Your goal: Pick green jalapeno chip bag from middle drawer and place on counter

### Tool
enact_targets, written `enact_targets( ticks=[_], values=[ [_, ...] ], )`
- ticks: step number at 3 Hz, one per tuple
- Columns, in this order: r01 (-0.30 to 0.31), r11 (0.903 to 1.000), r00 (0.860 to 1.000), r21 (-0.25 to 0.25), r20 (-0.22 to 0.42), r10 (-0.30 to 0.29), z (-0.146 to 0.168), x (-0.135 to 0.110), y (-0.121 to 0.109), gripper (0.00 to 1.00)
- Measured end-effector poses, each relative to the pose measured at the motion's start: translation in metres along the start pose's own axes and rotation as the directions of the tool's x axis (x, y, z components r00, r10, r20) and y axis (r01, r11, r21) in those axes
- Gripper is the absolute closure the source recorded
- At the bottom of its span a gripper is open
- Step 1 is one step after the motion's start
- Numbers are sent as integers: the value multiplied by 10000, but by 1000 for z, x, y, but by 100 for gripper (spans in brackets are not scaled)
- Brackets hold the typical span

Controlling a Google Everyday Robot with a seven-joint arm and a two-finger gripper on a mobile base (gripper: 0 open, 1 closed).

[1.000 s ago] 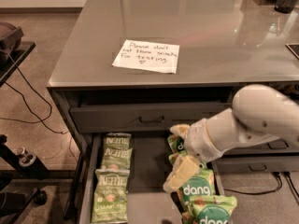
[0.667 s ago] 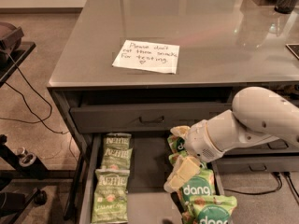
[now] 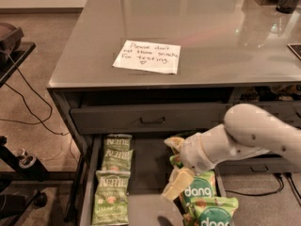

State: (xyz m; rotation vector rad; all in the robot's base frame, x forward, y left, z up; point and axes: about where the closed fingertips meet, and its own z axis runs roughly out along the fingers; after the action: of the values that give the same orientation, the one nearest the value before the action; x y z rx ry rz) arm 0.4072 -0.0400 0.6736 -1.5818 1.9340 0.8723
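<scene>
gripper (image 3: 176, 188) (grip unclear) hangs over middle drawer (image 3: 146, 169) between "kettle" bags (image 3: 113, 179) and "dang" bags (image 3: 201, 193)

So the white arm (image 3: 263, 135) sticks in from the right edge, sloping down and left, chunky wrist (image 3: 203, 153) at the end. The cream-coloured hand (image 3: 177, 185) hangs off it, angled down-left, low mid-view.

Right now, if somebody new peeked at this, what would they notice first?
Probably the big white robot arm coming in from the picture's right edge, its pincer low over the open middle drawer, beside the bright dang bags. Next, the column of olive-green chip bags along the drawer's left side, and the white handwritten note lying on the shiny grey counter.
</scene>
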Motion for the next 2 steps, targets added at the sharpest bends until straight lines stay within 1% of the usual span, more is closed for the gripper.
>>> enact_targets(
  ticks=[1,2],
  values=[
    [381,9968,9957,-698,870,-320,73,21,-2,0],
    [530,9924,9867,-1107,1590,-350,137,37,-5,0]
  ],
)
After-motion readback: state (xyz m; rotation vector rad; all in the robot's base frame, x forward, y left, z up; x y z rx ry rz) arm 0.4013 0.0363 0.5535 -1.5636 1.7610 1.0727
